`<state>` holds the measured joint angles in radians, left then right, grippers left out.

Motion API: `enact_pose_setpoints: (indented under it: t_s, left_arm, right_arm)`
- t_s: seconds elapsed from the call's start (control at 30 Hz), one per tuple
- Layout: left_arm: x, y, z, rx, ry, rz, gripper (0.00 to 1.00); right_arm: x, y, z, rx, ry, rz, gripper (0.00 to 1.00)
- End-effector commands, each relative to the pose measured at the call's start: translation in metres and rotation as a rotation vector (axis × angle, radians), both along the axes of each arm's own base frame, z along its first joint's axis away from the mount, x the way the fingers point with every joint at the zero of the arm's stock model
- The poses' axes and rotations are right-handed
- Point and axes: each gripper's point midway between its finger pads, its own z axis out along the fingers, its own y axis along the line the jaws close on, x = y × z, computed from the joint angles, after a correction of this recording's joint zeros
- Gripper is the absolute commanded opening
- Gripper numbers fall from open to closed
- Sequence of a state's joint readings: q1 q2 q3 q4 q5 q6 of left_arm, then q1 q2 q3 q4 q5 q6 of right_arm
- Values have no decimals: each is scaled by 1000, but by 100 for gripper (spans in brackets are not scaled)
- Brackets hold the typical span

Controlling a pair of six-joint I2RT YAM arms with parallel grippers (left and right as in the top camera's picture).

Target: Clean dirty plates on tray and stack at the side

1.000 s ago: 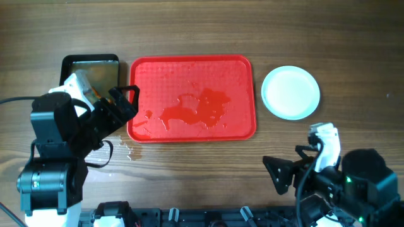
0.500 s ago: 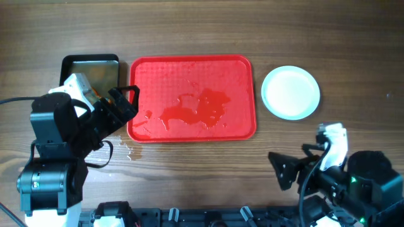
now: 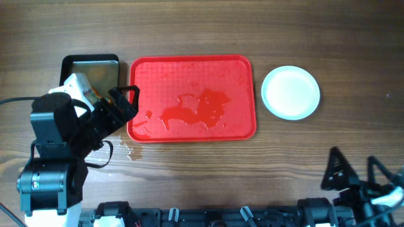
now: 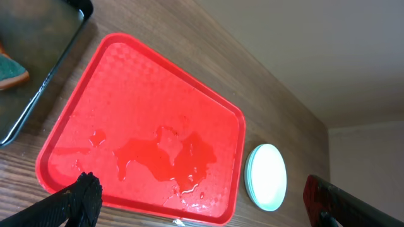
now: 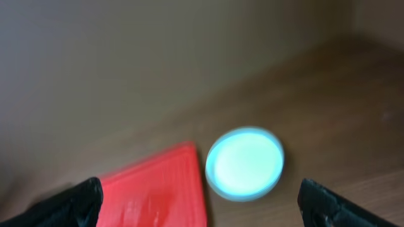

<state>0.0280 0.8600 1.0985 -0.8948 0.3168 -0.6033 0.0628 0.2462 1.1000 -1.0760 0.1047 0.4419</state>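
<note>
The plates (image 3: 290,93) sit in one white stack on the table to the right of the red tray (image 3: 233,75). The top plate looks clean. The tray holds only puddles of water. My left gripper (image 3: 129,101) is open and empty at the tray's left edge. My right gripper (image 3: 352,165) is open and empty at the table's front right, well below the stack. The left wrist view shows the tray (image 4: 126,82) and the stack (image 4: 266,176) between the open fingers (image 4: 202,202). The blurred right wrist view shows the stack (image 5: 245,162), a tray corner (image 5: 158,183) and open fingers (image 5: 202,202).
A dark metal pan (image 3: 91,72) stands left of the tray, partly under my left arm. It holds a teal and orange sponge (image 4: 9,72). Water drops (image 3: 126,150) lie on the wood below the tray's front left corner.
My right arm has pulled back toward the front right edge of the table, away from the stack. The left arm, tray and plates have not moved.
</note>
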Motion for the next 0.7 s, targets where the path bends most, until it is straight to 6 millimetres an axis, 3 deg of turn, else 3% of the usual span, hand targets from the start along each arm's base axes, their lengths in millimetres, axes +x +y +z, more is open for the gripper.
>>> enact_pose_setpoints:
  t_s: [0.0,0.07,0.17,0.27,0.3,0.37,0.47,0.57,0.67]
  left_arm:
    - [-1,-4,1,6,-8,-28,100]
    - [-1,-4,1,6,-8,-28,100]
    - [-1,-4,1,6,-8,-28,100]
    - [-1,-4,1,6,-8,-28,100]
    - [-1,-4,1,6,-8,-28,100]
    - [-1,-4,1,6,-8,-28,100]
    - [-1,-4,1,6,-8,-28,100]
    - [-1,-4,1,6,-8,-28,100]
    - [-1,-4,1,6,-8,-28,100]
  right_arm:
    - [0,-29,34,145,-197,-193,100]
    - [13,-29,30,368,-238,-225,100]
    - [30,-33,-7,667,-198,-317,100]
    - [53,-31,-81,1210,-128,-502,100]
    - [60,-30,-119,1485,-117,-618,100]
    - [60,-42,-161,1443,-135,-706,100]
    - [57,-52,-205,1397,-146,-780,100]
    - [57,-53,-221,1378,-126,-814,100]
    - [56,-54,-225,1370,-122,-826,100]
